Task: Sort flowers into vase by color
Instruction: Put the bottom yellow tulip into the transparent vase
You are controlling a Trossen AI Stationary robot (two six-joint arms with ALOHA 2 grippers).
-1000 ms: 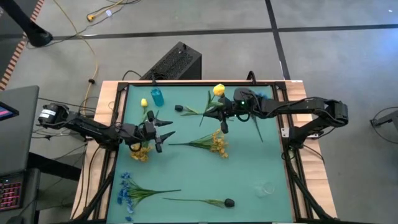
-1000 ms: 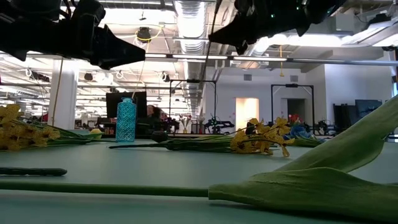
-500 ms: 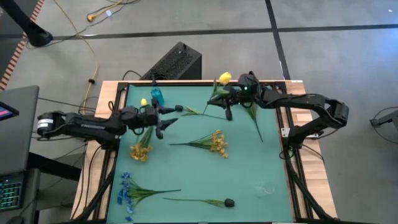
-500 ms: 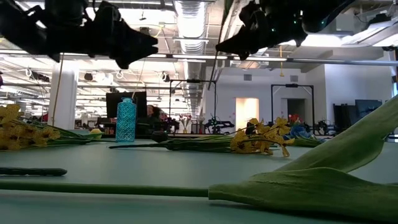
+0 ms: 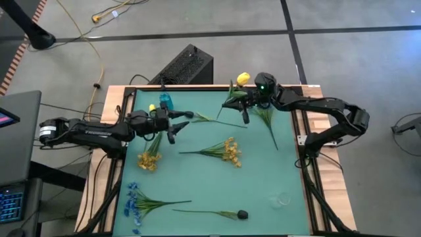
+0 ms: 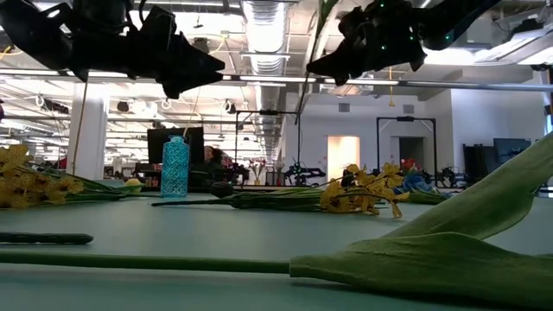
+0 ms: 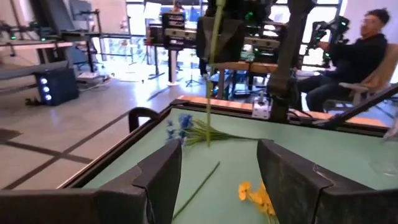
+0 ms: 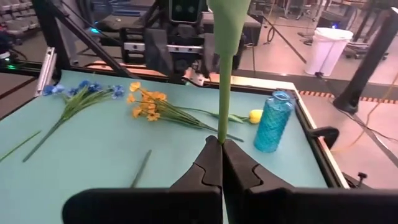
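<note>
My right gripper [image 5: 244,113] hangs above the table's far middle, shut on a flower with a single yellow bud [image 5: 243,79] and a green stem [image 8: 222,93]. The blue vase [image 5: 166,102] stands at the far left, with a loose yellow bud [image 5: 152,107] beside it. My left gripper [image 5: 177,124] hovers open just right of the vase, with nothing between its fingers [image 7: 158,180]. Flat on the mat lie a dark-bud stem [image 5: 189,114], yellow clusters [image 5: 230,151] [image 5: 148,160], a blue cluster [image 5: 135,197] and another dark bud [image 5: 243,214]. My right gripper pinches the flower's green stem [image 8: 220,138] between its two fingertips, well below the bud. The fingers come roughly level from the table's right side and lie across the stem. The flower is lifted clear and stands near upright, bud on top, its thin lower end [image 7: 209,112] hanging below.
A blue-flowered sprig [image 5: 270,125] lies under the right arm near the far right. A clear glass [image 5: 281,199] stands near the front right. A dark frame [image 5: 210,87] edges the mat, and a black box [image 5: 187,66] sits beyond the far edge. A seated person [image 7: 354,53] shows beyond the table.
My right gripper has carried the yellow-bud flower toward the table's far edge and a little right, still shut and rolling slightly. My left gripper has swung from over the left yellow cluster toward the far edge and the vase, rising a little, still open.
</note>
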